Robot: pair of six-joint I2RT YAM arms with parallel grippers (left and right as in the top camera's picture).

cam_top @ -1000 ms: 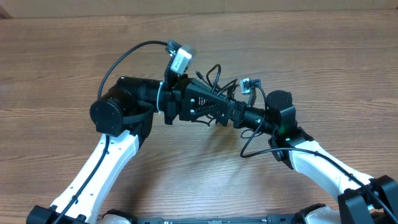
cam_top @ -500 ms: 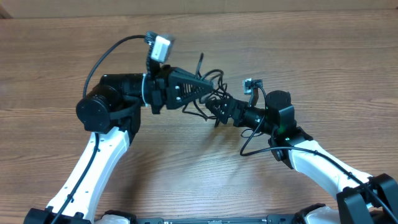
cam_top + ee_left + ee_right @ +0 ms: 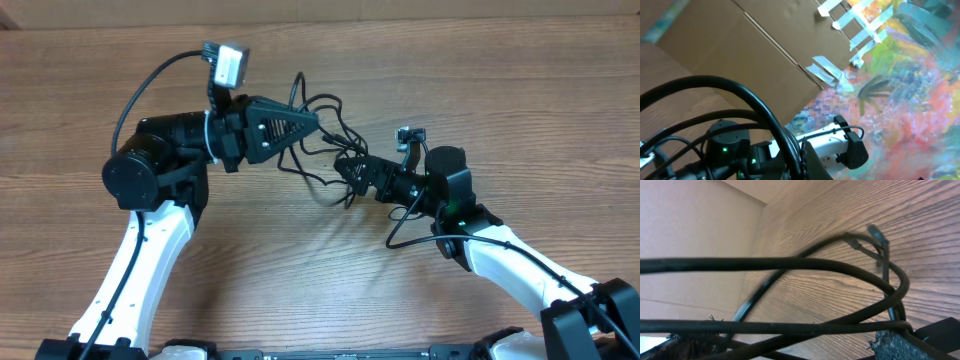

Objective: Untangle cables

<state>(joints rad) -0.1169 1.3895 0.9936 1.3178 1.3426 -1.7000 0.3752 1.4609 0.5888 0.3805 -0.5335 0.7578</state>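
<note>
The cables (image 3: 322,128) are seen as a loose black tangle gathered at the tip of the left gripper (image 3: 312,119), above the wooden table (image 3: 500,90). The left gripper is clenched, and strands of the tangle are pinched at its tip. From there, loops are spread upward and to the right of the left gripper, and further strands are draped down toward the right gripper (image 3: 348,170). The right gripper is placed just right of the left gripper and lower in the overhead view, its jaws spread wide and nothing clamped. In the right wrist view, several strands are stretched across the space in front of one rough finger pad (image 3: 900,345), and a small plug end (image 3: 877,234) is raised over the wood grain. In the left wrist view, thick curves of cable are seen close to the lens, with cardboard (image 3: 740,45) behind.
</note>
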